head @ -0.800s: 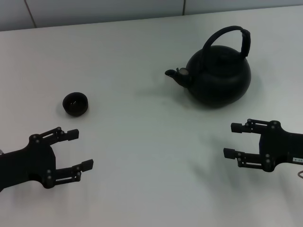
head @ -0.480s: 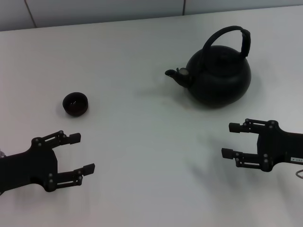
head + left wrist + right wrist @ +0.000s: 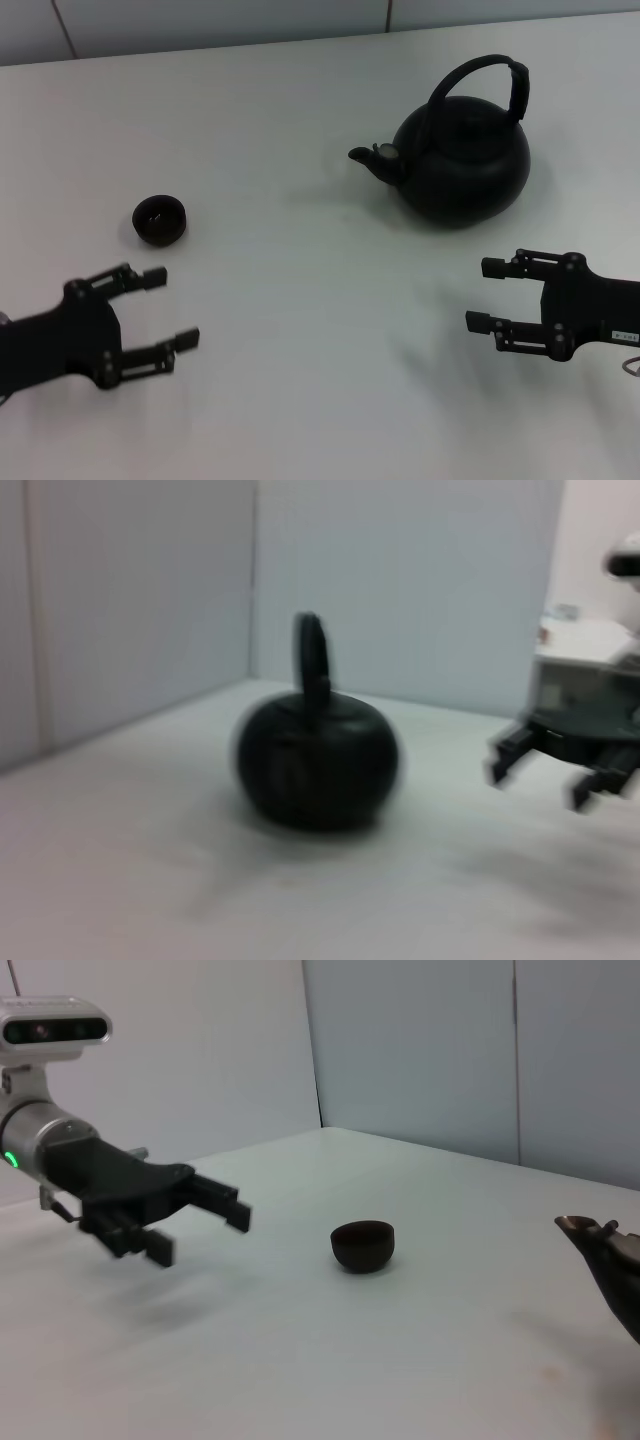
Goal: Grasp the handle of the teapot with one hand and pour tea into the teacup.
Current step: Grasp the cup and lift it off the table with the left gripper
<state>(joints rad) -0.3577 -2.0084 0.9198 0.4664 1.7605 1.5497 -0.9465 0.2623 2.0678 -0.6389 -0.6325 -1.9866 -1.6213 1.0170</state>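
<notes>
My right end effector (image 3: 478,296) is wide open near the teapot (image 3: 460,165), ready to reach its handle (image 3: 478,72). My left end effector (image 3: 168,308), also wide, is moving near the teacup (image 3: 160,220).

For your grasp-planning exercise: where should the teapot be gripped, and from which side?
Grip the handle, the upright hoop over the teapot, at its thicker sleeve, probably from the right with the right end effector; the spout points left toward the teacup.

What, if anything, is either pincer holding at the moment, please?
Nothing is held. The left pincer and right pincer are both open over the white table, apart from the round matte black teapot.
</notes>
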